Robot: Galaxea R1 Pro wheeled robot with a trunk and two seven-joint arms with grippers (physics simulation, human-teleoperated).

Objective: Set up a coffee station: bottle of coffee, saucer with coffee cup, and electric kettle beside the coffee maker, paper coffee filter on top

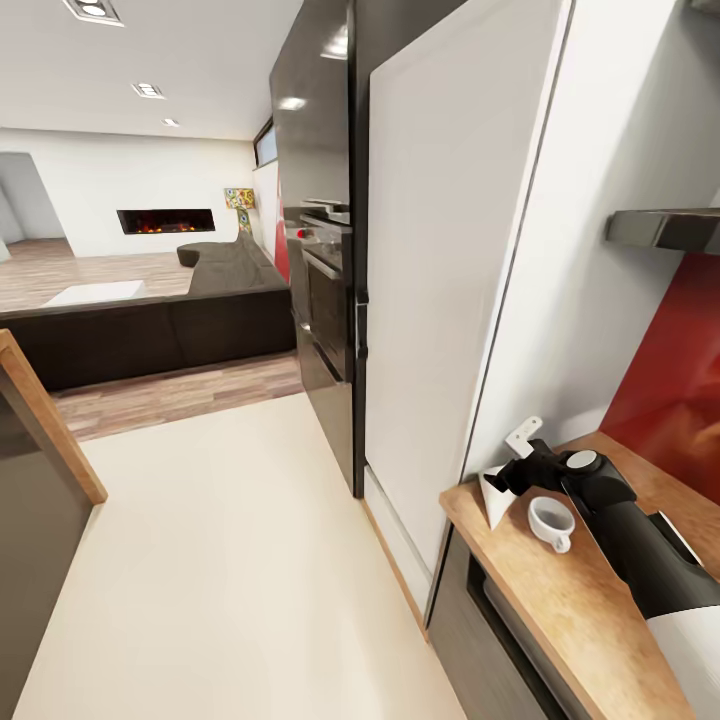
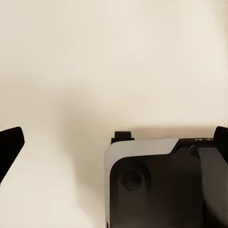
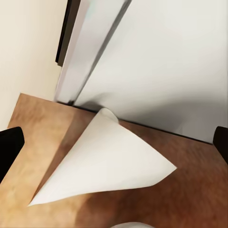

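Observation:
A white paper coffee filter (image 1: 496, 500) (image 3: 109, 161) lies at the left end of the kitchen countertop (image 1: 560, 610), against a tall white panel. My right gripper (image 1: 512, 472) (image 3: 115, 149) hovers over it, open, one finger on each side and nothing held. The small white coffee cup (image 1: 552, 522) stands on the bare wood just beside the right wrist. The black kitchen shelf (image 1: 665, 228) juts from the wall above. My left gripper (image 2: 114, 142) is open over pale floor. Coffee maker, bottle of coffee, saucer and electric kettle are out of view.
The tall white panel (image 1: 450, 250) and black oven column (image 1: 325, 290) stand left of the counter. A red backsplash (image 1: 680, 380) runs behind it. The wooden island's corner (image 1: 50, 420) is at far left across cream floor (image 1: 230, 560).

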